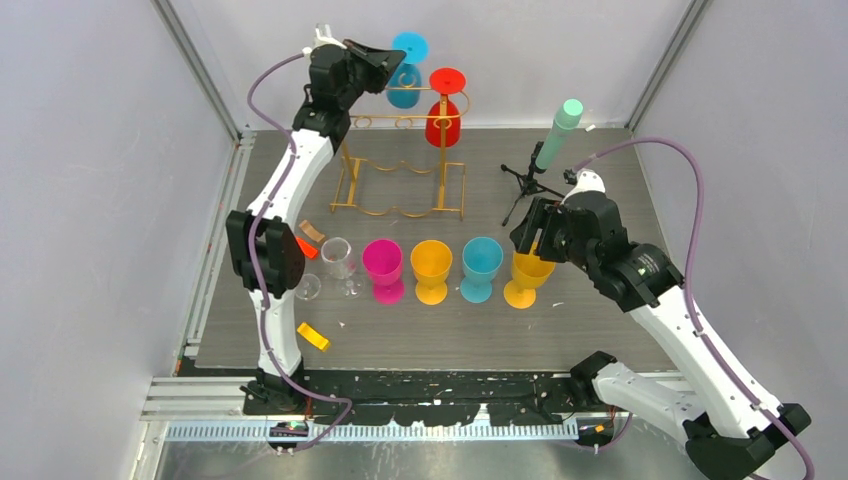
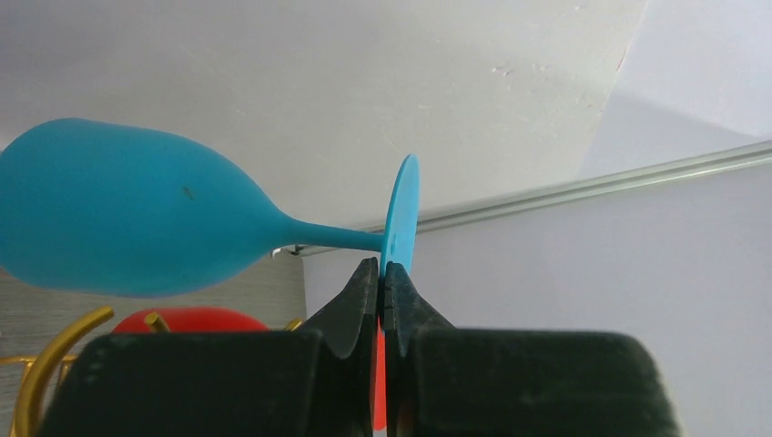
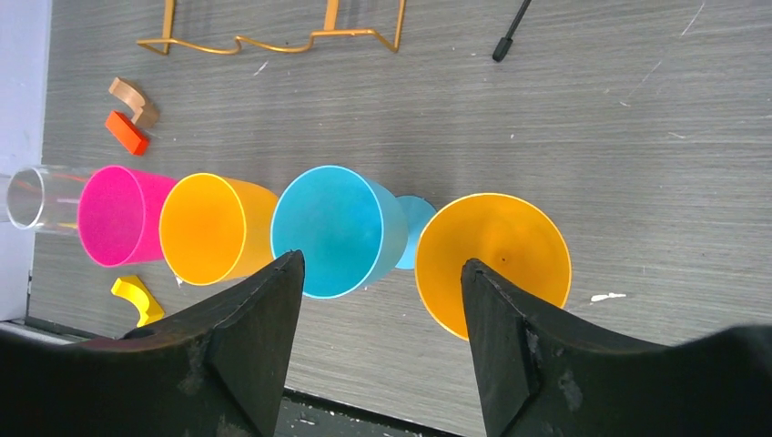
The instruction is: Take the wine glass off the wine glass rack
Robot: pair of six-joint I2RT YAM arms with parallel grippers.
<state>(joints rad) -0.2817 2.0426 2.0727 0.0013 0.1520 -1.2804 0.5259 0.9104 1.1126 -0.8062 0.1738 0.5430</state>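
Wine glass [image 2: 137,214] foot pinched between left fingers [image 2: 350,314]; right fingers [image 3: 264,309] spread.

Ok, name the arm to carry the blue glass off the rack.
Left: the left gripper holds the blue wine glass by its foot at the rack; the right gripper hangs open over the yellow glass.

The top camera looks down from above and behind the arm bases, covering the whole table [image 1: 600,330]. The left wrist camera, close behind its fingers [image 2: 350,314], faces the back wall above the far edge. The right wrist camera looks down over the near edge, sharing the row of glasses [image 1: 432,265] with the top view.
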